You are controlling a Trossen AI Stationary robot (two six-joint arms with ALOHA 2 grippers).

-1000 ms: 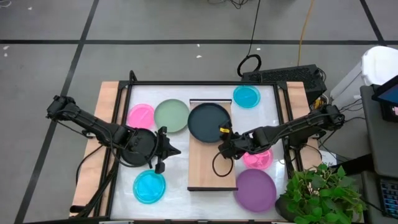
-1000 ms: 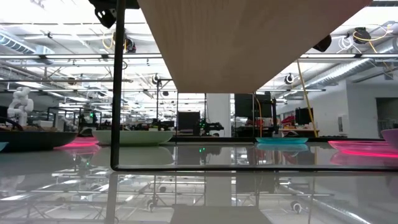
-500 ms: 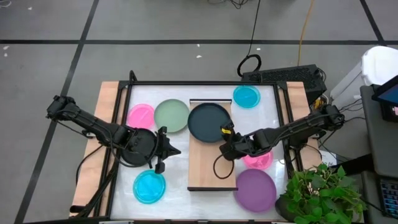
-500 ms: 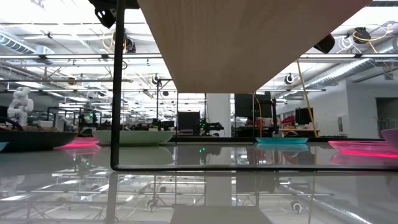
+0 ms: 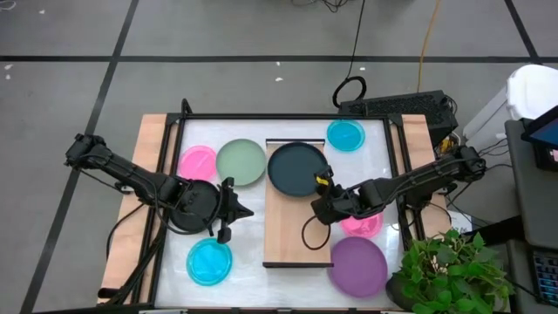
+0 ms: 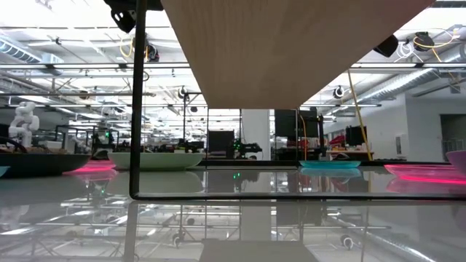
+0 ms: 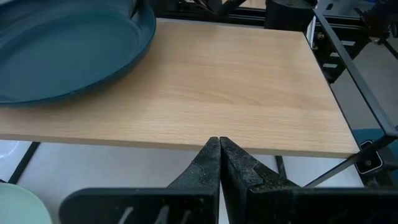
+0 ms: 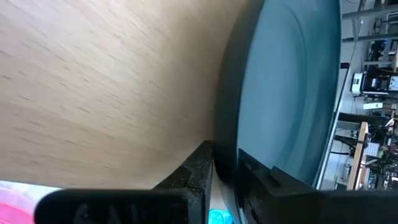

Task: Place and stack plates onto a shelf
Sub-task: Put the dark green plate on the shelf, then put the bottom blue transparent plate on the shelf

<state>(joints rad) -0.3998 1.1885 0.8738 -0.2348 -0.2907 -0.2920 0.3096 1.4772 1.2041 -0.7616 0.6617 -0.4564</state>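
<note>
A large black plate (image 5: 296, 168) lies on the far half of the light-wood shelf (image 5: 292, 235), and shows in the left wrist view (image 7: 62, 46) too. My right gripper (image 5: 319, 185) is shut on the plate's right near rim. My left gripper (image 5: 249, 212) is shut and hovers by the shelf's left edge; its tips (image 7: 219, 142) point at the board (image 7: 236, 93). On the white table rest a pink plate (image 5: 197, 161), a sage-green plate (image 5: 241, 161), two cyan plates (image 5: 346, 134) (image 5: 209, 261), a second pink plate (image 5: 362, 224) and a purple plate (image 5: 358, 266). My right gripper pinches the black plate's rim (image 8: 227, 146) between its two fingers (image 8: 198, 167), at the plate's right near side. The fingers reach in from the table's right, low over the board. The plate lies nearly flat over the shelf; whether its held side is raised I cannot tell.
The shelf stands raised on a thin dark frame (image 6: 135, 109); the low view looks under its board (image 6: 291, 51). Wooden side strips (image 5: 150, 174) flank the tabletop. A potted plant (image 5: 453, 270) stands beyond the right near corner. The shelf's near half is bare wood.
My right gripper has shifted slightly toward the table's right and far edge, still shut on the black plate's rim. The plate has slid with it a short way across the shelf's far end. The left arm has kept still.
</note>
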